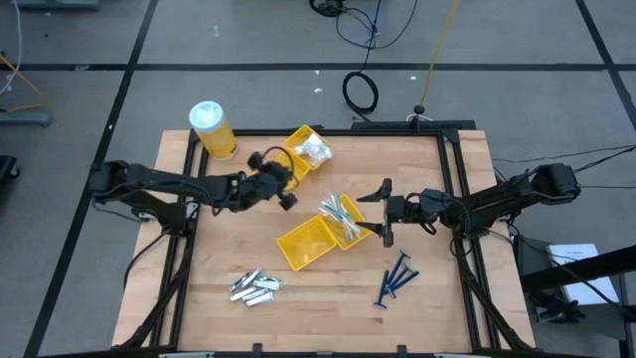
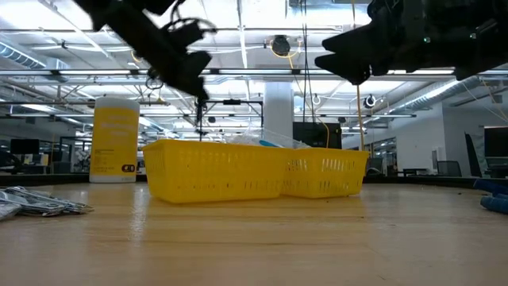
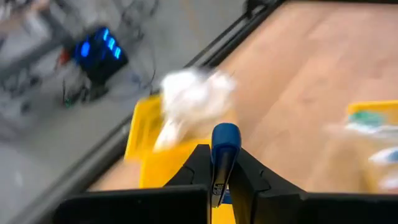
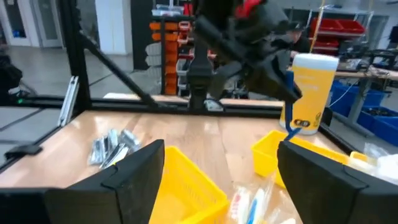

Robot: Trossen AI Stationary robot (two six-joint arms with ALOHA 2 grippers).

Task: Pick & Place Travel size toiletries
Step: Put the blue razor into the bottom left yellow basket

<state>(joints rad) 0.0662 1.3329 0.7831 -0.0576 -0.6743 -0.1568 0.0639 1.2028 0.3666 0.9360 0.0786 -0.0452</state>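
Note:
My left gripper (image 1: 286, 197) hangs in the air between the far yellow tray of white crinkly packets (image 1: 314, 151) and the two middle trays, shut on a thin dark-blue razor stick (image 3: 225, 140). More blue sticks (image 1: 396, 278) lie on the table near the right edge. Silver-grey tubes (image 1: 256, 286) lie near the front. Slim pale sticks in clear wrap (image 1: 341, 214) rest in the right middle tray. My right gripper (image 1: 386, 212) is open beside that tray, off the table, touching nothing. My left gripper pinches the blue razor stick between its two fingers. One rounded blue end (image 3: 225, 132) shows past the fingertips in its wrist view. In the right wrist view the stick (image 4: 288, 115) hangs down below the fingers, lifted clear of the table and trays.
A yellow jar with a white lid (image 1: 212, 129) stands at the far left corner. The middle left tray (image 1: 303, 247) looks bare inside. Black frame rails run along the table edges (image 1: 452, 189). Open wood lies at the left and front middle.

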